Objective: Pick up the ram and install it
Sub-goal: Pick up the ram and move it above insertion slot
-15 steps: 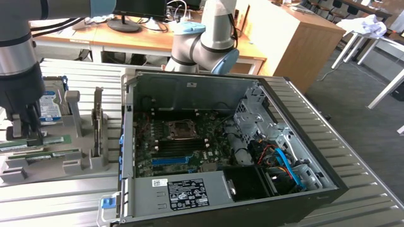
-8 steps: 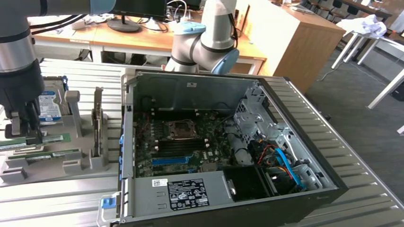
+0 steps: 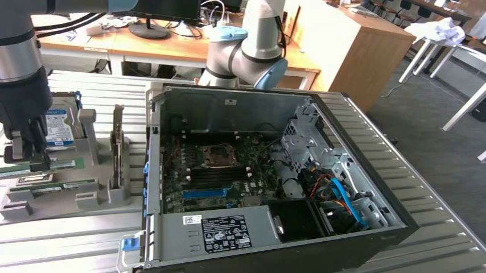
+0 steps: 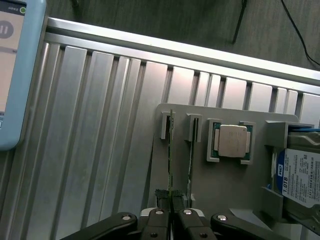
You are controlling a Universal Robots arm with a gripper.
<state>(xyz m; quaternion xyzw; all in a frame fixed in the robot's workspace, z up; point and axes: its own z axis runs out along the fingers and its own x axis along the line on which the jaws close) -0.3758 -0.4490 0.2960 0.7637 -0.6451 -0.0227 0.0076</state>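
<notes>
The ram point(image 4: 170, 150) is a thin green stick seen edge-on, held in the air above the grey holder point(image 4: 175, 175). My gripper point(image 4: 170, 201) is shut on it near its middle, with a dark fingertip pressed against each face. A second green stick point(image 4: 190, 155) stands in the neighbouring slot, untouched. In the exterior view my gripper point(image 3: 23, 162) hangs over the holder point(image 3: 83, 196) at that view's left, beside the open computer case point(image 3: 156, 170). The motherboard's dark memory slots point(image 3: 216, 179) lie inside the case below the processor socket point(image 3: 218, 155).
The holder also carries a square silver processor chip point(image 4: 233, 141), a hard drive point(image 4: 300, 177) and an upright dark expansion card point(image 3: 118, 142). Everything rests on a ribbed metal table point(image 4: 90, 150). A light blue tablet edge point(image 4: 15, 75) lies nearby. A drive cage point(image 3: 304, 136) and cables crowd the case's right.
</notes>
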